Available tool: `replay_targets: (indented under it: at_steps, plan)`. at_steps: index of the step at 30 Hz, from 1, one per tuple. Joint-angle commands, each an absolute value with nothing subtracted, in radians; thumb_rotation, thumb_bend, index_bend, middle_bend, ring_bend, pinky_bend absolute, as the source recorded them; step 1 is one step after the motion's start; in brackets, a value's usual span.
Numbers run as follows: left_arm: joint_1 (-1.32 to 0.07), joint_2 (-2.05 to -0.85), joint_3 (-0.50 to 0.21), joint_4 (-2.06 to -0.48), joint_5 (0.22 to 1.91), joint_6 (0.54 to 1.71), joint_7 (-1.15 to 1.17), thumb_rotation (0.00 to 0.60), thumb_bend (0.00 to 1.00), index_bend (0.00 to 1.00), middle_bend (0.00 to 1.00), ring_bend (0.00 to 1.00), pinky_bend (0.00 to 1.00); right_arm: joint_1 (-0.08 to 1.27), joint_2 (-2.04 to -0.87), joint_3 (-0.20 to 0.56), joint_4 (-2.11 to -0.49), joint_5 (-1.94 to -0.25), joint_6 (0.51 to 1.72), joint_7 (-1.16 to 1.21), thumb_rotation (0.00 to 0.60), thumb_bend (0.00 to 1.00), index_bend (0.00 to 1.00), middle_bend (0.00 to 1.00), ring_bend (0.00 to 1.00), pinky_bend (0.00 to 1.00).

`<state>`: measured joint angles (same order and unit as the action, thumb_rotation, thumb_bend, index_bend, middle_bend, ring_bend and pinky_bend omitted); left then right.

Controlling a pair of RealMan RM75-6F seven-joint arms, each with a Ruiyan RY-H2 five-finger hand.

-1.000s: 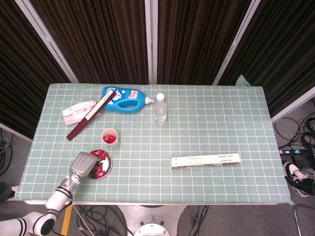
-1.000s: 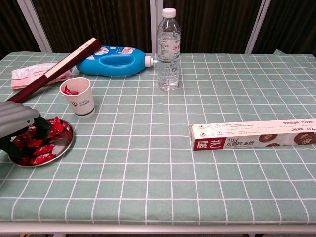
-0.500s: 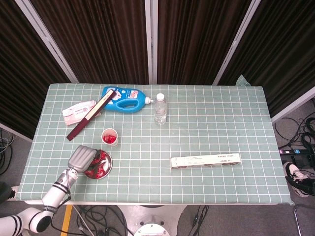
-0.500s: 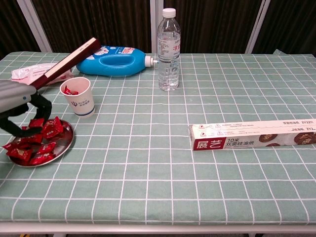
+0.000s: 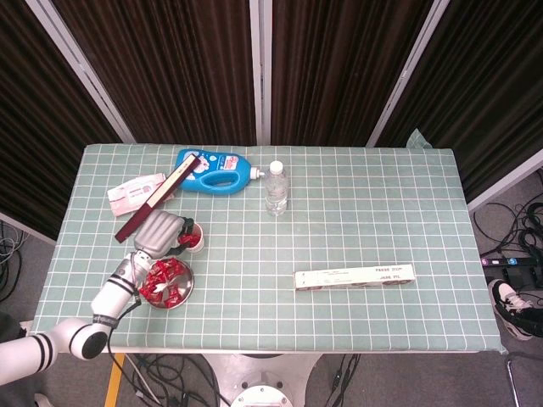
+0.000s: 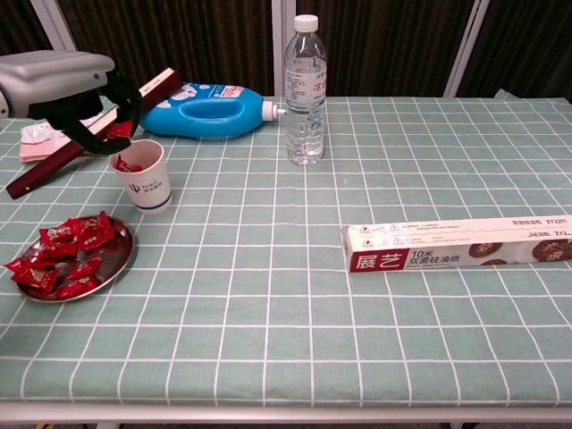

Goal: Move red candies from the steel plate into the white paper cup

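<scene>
A: Where does the head view sit?

B: High above, looking steeply down on the whole green checked tablecloth (image 5: 339,237), with dark curtains at the far edge and floor cables at the right.

A: And the chest view?

B: Low at the near edge, facing far across the cloth, much closer. Both share the round steel plate (image 5: 182,288) (image 6: 121,264), white paper cup (image 5: 193,237) (image 6: 145,183), clear plastic water bottle (image 5: 276,188) (image 6: 305,89) and long flat cardboard box (image 5: 355,276) (image 6: 456,244).

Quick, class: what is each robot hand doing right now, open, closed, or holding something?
Left robot hand: pinches a red candy above the white paper cup.
Right robot hand: not in view.
</scene>
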<state>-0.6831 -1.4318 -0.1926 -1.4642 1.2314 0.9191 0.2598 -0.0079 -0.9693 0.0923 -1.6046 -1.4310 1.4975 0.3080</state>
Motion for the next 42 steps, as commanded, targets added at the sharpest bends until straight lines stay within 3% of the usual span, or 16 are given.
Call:
replay_targets:
  at_steps: [1, 8, 14, 22, 30, 42]
  plan:
    - [-0.710, -1.464, -0.198, -1.426, 1.207, 0.903, 0.295, 0.600, 0.51, 0.62, 0.66, 0.96, 1.00, -0.009, -0.969, 0.093, -1.604, -1.428, 1.497, 0.309, 0.600, 0.03, 0.00, 0.14, 0.00, 0.36]
    - [-0.716, -1.468, -0.181, -1.431, 1.159, 0.901, 0.346, 0.600, 0.40, 0.48, 0.52, 0.95, 1.00, -0.011, -0.967, 0.093, -1.602, -1.423, 1.494, 0.311, 0.600, 0.03, 0.00, 0.14, 0.00, 0.36]
    - [-0.683, -1.443, -0.165, -1.468, 1.178, 0.967, 0.334, 0.600, 0.36, 0.38, 0.44, 0.94, 1.00, -0.008, -0.968, 0.095, -1.605, -1.429, 1.494, 0.310, 0.600, 0.03, 0.00, 0.14, 0.00, 0.36]
    - [-0.553, -1.348, -0.091, -1.567, 1.256, 1.124, 0.274, 0.600, 0.32, 0.38, 0.43, 0.93, 1.00, -0.003, -0.967, 0.095, -1.609, -1.438, 1.493, 0.305, 0.600, 0.03, 0.00, 0.14, 0.00, 0.36]
    - [-0.472, -1.367, 0.029, -1.545, 1.269, 1.123, 0.341, 0.600, 0.31, 0.40, 0.45, 0.93, 1.00, 0.001, -0.967, 0.093, -1.611, -1.447, 1.493, 0.303, 0.600, 0.03, 0.00, 0.14, 0.00, 0.36]
    - [-0.461, -1.464, 0.030, -1.465, 1.219, 1.075, 0.413, 0.600, 0.32, 0.44, 0.48, 0.93, 1.00, -0.001, -0.965, 0.092, -1.616, -1.448, 1.497, 0.301, 0.600, 0.03, 0.00, 0.14, 0.00, 0.36]
